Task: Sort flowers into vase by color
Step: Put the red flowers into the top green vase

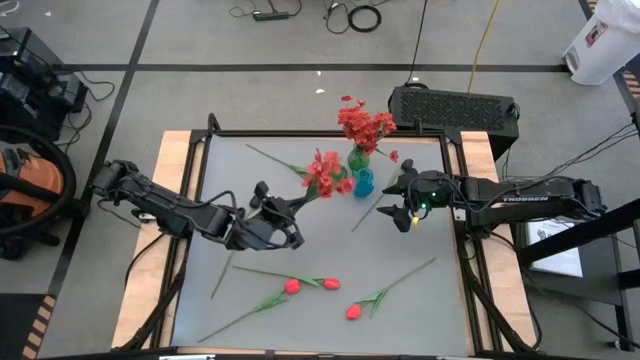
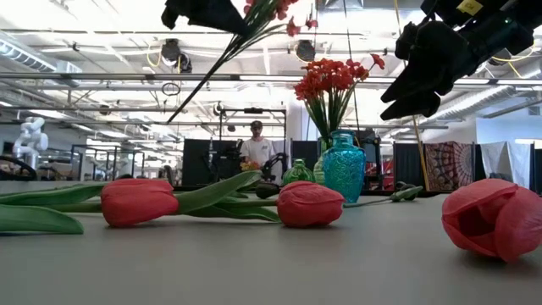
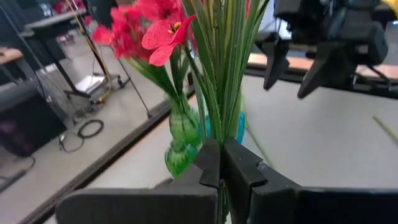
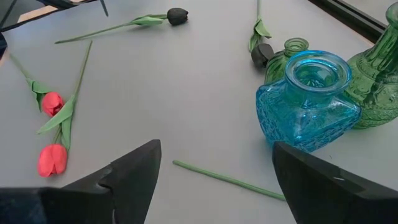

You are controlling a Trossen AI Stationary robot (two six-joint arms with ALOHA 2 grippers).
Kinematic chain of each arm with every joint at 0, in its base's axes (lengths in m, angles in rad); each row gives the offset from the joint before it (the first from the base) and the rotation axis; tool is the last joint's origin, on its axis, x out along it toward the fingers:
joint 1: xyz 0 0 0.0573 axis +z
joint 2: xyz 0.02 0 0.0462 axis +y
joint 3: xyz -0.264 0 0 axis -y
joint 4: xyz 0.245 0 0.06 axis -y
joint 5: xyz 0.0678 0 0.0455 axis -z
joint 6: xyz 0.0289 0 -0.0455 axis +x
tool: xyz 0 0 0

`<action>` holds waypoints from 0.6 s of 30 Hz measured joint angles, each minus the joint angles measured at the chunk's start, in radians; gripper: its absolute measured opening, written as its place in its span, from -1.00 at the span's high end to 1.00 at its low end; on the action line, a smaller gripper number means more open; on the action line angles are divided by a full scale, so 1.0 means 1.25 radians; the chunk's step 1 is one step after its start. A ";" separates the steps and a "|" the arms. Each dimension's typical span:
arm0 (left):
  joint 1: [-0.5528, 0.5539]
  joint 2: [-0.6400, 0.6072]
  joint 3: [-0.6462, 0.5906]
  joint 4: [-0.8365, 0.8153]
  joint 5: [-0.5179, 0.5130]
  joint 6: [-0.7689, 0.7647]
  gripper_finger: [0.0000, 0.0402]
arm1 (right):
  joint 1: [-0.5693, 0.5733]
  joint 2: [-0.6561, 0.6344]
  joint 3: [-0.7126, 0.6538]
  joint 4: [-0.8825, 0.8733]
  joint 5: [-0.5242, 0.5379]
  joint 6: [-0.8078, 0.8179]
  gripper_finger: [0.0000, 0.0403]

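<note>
I'm holding the left gripper (image 1: 296, 226) up over the middle of the counter (image 1: 420, 310), closed tight on the green stems of a bunch of red blossoms (image 1: 325, 175) that is hanging in the air just beside the vases. The stems are long and splayed; I judge they could catch the rim of the green vase (image 3: 181, 134) already holding red flowers (image 1: 366, 127), or nudge the blue vase (image 4: 308, 99) next to it, which looks empty, and tip one over. The bunch could also twist in the grip, since I'm pinching it partway up the stems. Three red tulips (image 1: 292, 286) and some dark buds (image 4: 177, 15) are lying loose on the counter. Over on the right, the right gripper (image 1: 408, 204) is hovering near the blue vase, jaws partly open, holding nothing.
</note>
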 joint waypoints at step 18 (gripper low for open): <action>0.006 -0.238 0.000 0.020 -0.029 0.255 0.96 | 0.000 0.000 0.000 0.000 0.000 0.000 -0.49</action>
